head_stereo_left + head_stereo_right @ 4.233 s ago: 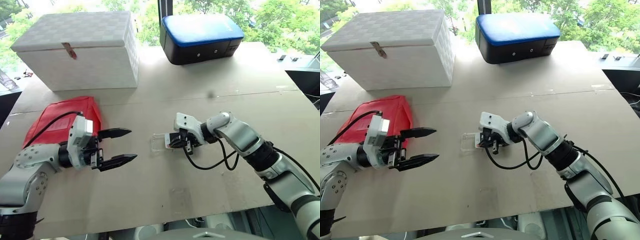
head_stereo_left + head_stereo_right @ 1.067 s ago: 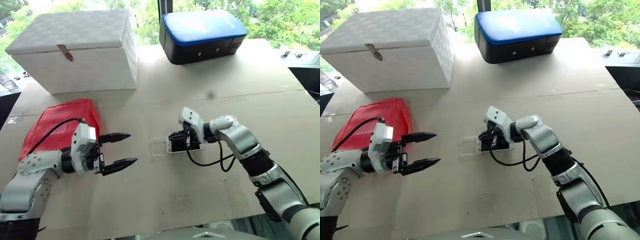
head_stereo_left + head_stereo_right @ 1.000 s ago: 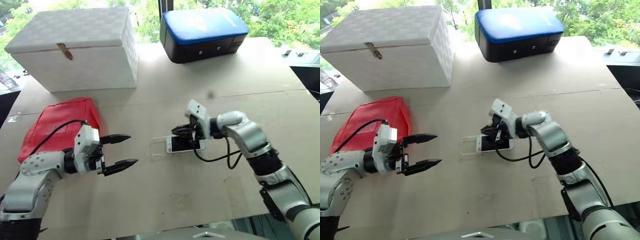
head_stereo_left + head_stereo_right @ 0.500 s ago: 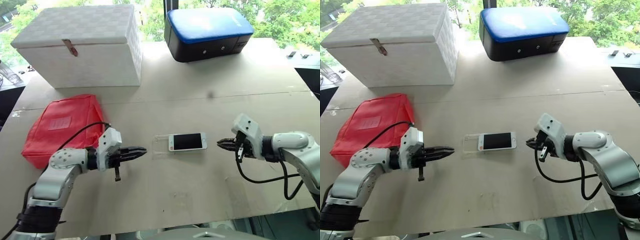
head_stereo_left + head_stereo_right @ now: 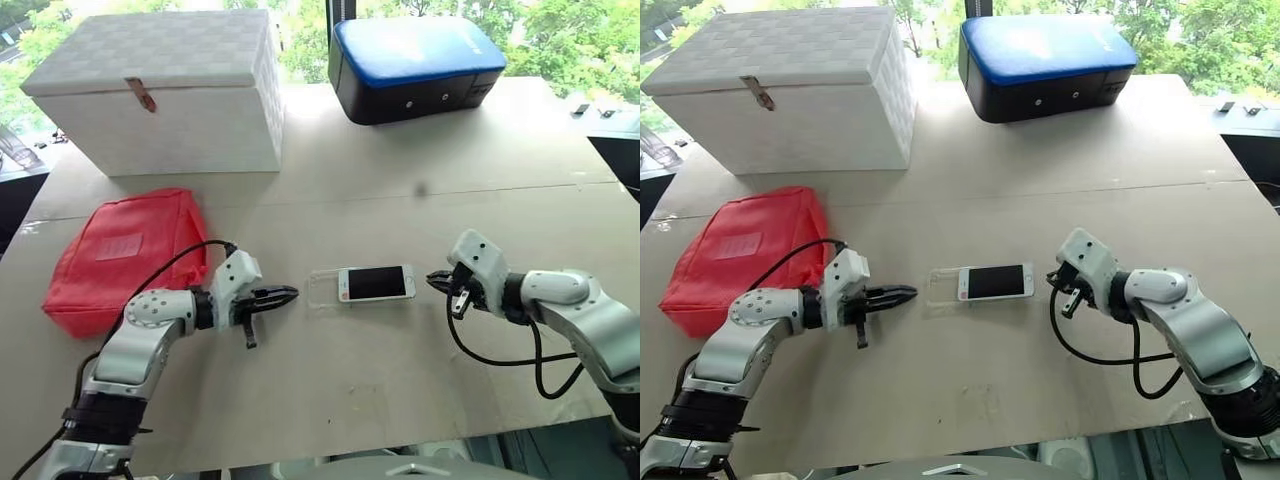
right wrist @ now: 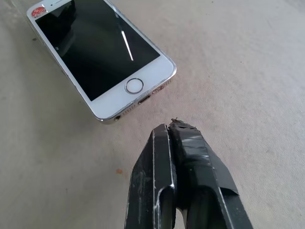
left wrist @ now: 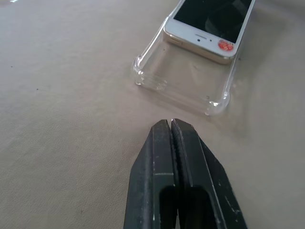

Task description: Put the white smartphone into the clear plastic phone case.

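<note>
Left gripper pinched shut, empty, tips just short of the case, pointing at it. Right gripper also shut, empty, close beside the phone at the home-button end. Phone lies screen up, one end over the case, the case's left end bare. Red sticker on the phone's top corner, unreadable. Around: red pouch at 9 o'clock, white box at 11, blue-topped black case at 1. Nothing between right gripper and phone.
</note>
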Controlling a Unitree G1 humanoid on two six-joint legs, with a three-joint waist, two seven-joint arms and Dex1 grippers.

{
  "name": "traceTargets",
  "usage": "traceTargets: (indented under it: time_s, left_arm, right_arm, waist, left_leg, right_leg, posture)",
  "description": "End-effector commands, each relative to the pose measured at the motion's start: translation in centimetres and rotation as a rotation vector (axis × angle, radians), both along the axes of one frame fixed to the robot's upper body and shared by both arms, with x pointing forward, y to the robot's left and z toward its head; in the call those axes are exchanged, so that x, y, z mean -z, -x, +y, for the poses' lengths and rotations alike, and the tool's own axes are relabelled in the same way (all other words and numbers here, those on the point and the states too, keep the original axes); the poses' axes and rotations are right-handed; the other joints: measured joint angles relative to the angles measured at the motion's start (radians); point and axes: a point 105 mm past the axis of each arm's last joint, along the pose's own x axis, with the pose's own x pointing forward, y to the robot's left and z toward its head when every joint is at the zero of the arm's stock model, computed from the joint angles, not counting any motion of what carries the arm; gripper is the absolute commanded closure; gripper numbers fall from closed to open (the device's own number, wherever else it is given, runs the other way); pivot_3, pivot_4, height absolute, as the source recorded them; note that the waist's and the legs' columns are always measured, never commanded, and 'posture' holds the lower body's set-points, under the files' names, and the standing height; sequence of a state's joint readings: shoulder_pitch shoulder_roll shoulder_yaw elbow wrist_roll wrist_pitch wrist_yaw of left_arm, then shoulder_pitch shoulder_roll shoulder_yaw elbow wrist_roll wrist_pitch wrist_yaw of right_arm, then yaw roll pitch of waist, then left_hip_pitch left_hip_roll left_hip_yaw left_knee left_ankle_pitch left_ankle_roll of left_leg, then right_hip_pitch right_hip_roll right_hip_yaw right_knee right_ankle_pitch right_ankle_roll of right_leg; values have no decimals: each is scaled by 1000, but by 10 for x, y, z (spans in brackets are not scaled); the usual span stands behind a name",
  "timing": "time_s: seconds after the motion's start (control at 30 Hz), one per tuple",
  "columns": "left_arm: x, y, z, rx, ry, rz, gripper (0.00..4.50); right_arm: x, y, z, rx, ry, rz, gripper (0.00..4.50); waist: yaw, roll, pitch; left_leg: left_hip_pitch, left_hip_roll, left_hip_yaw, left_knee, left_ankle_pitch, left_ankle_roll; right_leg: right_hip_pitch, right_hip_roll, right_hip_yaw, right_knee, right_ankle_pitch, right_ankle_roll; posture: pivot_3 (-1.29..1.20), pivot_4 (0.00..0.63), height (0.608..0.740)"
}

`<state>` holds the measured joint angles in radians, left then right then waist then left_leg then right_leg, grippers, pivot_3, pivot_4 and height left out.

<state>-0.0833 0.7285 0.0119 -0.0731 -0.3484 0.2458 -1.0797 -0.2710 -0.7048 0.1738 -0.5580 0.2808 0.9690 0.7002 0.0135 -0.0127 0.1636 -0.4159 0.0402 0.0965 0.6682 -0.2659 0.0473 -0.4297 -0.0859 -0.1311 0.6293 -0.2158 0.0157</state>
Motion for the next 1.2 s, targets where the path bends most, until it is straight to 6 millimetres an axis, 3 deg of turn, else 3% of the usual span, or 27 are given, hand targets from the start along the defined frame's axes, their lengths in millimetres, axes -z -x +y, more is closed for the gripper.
traceTargets:
  time_s: [0.03, 0.27, 0.9, 1.2]
  left_arm:
    - [0, 3, -5, -23, 1, -23, 4464]
    - [9, 9, -22, -52, 27, -18, 4464]
    - [9, 7, -31, -55, 30, -37, 4464]
    - [6, 5, -29, -54, 25, -46, 4464]
  right_arm:
    - [-6, -1, 8, -39, 2, -39, 4500]
    - [-10, -1, 23, -118, 51, -49, 4500]
    - [5, -11, 78, -270, -18, 6, 4500]
    - [-1, -12, 81, -280, -63, -1, 4500]
  waist:
    - [0, 0, 0]
    - [1, 0, 0]
    - [-1, -2, -2]
    - [-1, -3, -3]
  left_leg:
    - [1, 0, 0, 0, 0, 0]
    - [2, 0, -1, 3, 0, 0]
    - [3, 0, -1, 9, 0, 0]
    - [3, 1, -1, 10, 0, 0]
  right_leg:
    - [0, 0, 0, 1, 0, 0]
    - [0, -1, 1, 7, -1, 2]
    - [1, -1, 1, 14, 0, 0]
    - [1, 0, 0, 15, 1, -1]
  posture:
    - [0, 150, 740]
    - [0, 150, 740]
    - [0, 150, 740]
    - [0, 150, 740]
